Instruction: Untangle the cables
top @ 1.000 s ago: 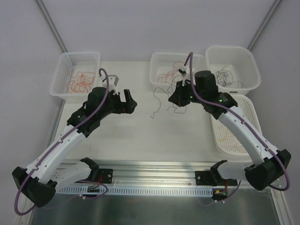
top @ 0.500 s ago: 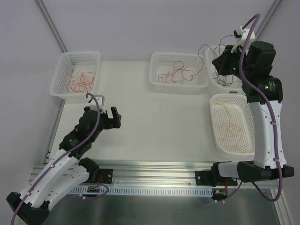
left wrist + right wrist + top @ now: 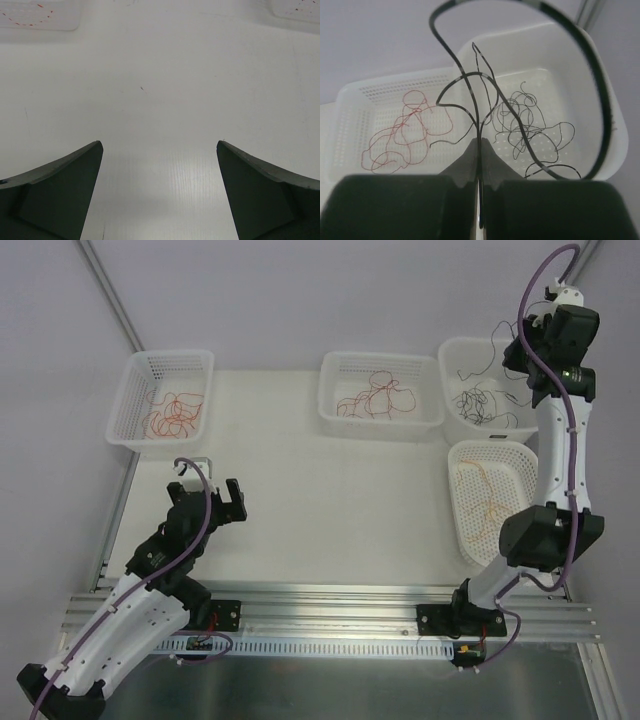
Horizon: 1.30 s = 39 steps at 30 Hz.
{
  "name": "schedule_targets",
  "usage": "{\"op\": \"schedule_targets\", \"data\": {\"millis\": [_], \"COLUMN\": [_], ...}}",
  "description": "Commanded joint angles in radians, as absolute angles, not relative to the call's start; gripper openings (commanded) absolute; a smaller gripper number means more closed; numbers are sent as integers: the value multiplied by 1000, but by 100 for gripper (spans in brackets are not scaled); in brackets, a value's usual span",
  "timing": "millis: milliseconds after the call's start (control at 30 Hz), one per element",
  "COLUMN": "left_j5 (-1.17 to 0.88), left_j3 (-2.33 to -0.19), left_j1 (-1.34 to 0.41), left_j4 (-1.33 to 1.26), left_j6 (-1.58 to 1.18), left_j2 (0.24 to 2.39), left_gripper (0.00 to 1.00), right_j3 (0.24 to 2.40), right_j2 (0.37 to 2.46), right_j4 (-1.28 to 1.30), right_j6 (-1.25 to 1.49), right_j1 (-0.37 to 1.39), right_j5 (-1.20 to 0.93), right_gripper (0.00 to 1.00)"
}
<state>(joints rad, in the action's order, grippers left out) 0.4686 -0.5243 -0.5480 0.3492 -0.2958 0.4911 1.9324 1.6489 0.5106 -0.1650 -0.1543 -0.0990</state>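
My right gripper [image 3: 513, 350] is raised above the back-right white bin [image 3: 452, 352]. In the right wrist view the right gripper [image 3: 480, 142] is shut on a thin black wire [image 3: 605, 120] that loops up and out in front of the fingers. A pile of black wires [image 3: 483, 406] lies in that bin and also shows in the right wrist view [image 3: 520, 120]. Red wires [image 3: 375, 395] lie in the middle basket. My left gripper [image 3: 232, 502] is open and empty over bare table; its fingers [image 3: 60, 190] stand wide apart.
A left basket [image 3: 135, 375] holds orange-red wires [image 3: 170, 413]. A shallow basket [image 3: 530, 475] at the right holds tan wires [image 3: 490, 505]. An aluminium rail [image 3: 330, 602] runs along the near edge.
My right arm has swung from the middle basket up to above the back-right bin, carrying the black wire. My left arm has drawn back toward the near left.
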Motion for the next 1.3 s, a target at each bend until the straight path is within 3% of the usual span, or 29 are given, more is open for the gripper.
{"op": "schedule_targets", "data": {"millis": [0, 100, 167, 200, 233, 267, 400, 767, 1267], "left_j5": [499, 483, 482, 483, 486, 488, 521, 485, 446], "left_j3": [-534, -540, -541, -545, -546, -546, -549, -568, -716], "left_j1": [-538, -540, -540, -540, -540, -540, -540, -540, -541], "left_j4": [350, 374, 393, 414, 425, 436, 488, 518, 772], "left_j6": [-288, -305, -317, -331, -337, -344, -371, -365, -471], "left_j2": [494, 479, 460, 451, 433, 423, 373, 282, 108], "left_gripper": [99, 99, 99, 99, 99, 99, 99, 99, 99], "right_j3": [1991, 2035, 2058, 2077, 2086, 2094, 2019, 1794, 1411], "right_j2": [1737, 1840, 1888, 1905, 1926, 1928, 1864, 1533, 743], "right_j4": [394, 394, 399, 409, 419, 428, 411, 505, 652], "right_j6": [-111, -72, -60, -55, -52, -48, -38, -69, -202], "right_j1": [-198, -229, -238, -241, -242, -242, -242, -242, -239], "right_j5": [-77, -101, -113, -132, -141, -147, -182, -166, -54], "right_gripper": [1, 8, 30, 54, 61, 74, 99, 97, 97]}}
